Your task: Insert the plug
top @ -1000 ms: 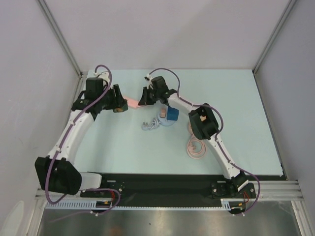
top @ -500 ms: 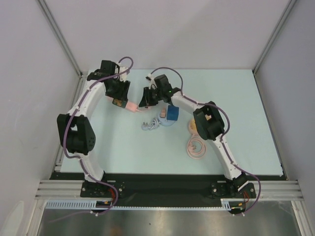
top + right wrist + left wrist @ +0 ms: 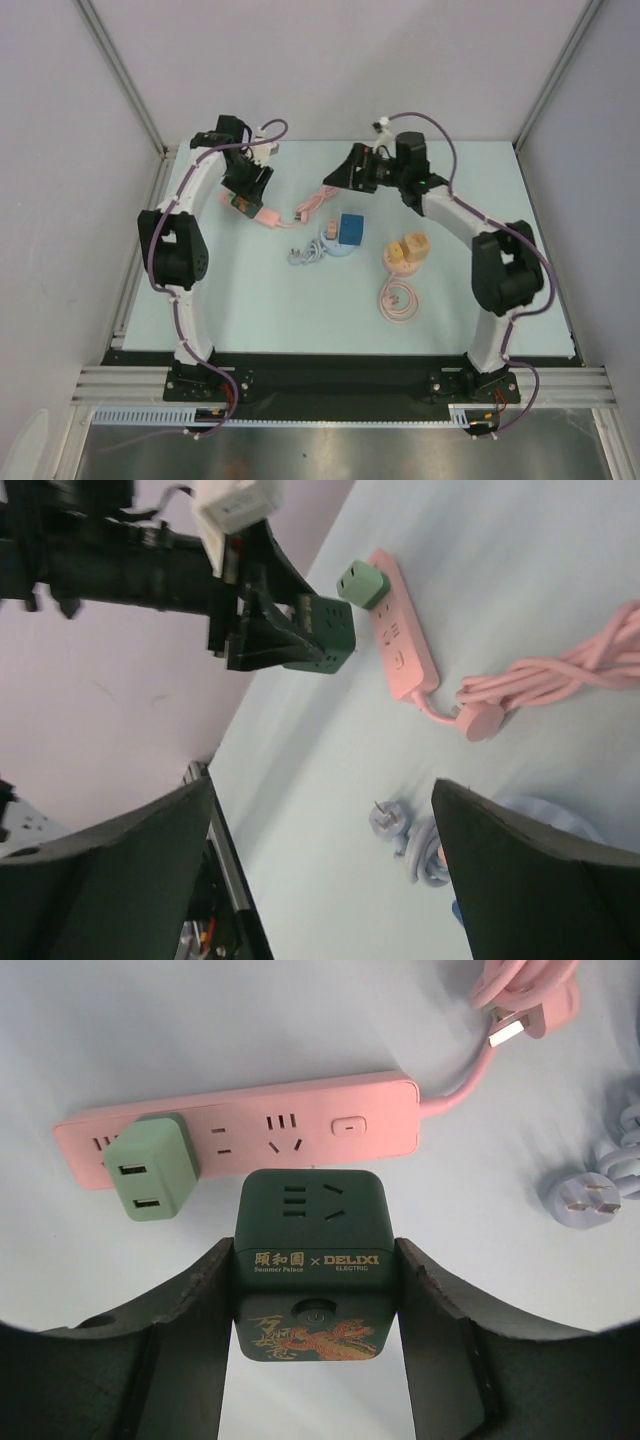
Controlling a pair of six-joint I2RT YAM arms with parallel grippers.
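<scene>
I see left gripper (image 3: 315, 1260) clamped on the dark green cube (image 3: 305, 1200), right beside the pink strip (image 3: 300, 1125), far-left of table (image 3: 250, 300). Contact: left fingers on the cube. Light green adapter (image 3: 150, 1170) sits in the strip's end. Right gripper (image 3: 322, 810) spread wide, empty.

1. Table top (image 3: 500, 190) was pale mint and matte, evenly lit, with only soft shadows.
2. Back wall (image 3: 340, 60), left wall (image 3: 60, 200) and right wall (image 3: 605, 200) were plain grey-lilac panels.
3. An aluminium post (image 3: 120, 75) stood at each back corner.
4. Black strip (image 3: 340, 375) ran along the near edge, aluminium rail (image 3: 560, 385) at its ends, and brushed metal sheet (image 3: 340, 455) lay nearest the camera.
</scene>
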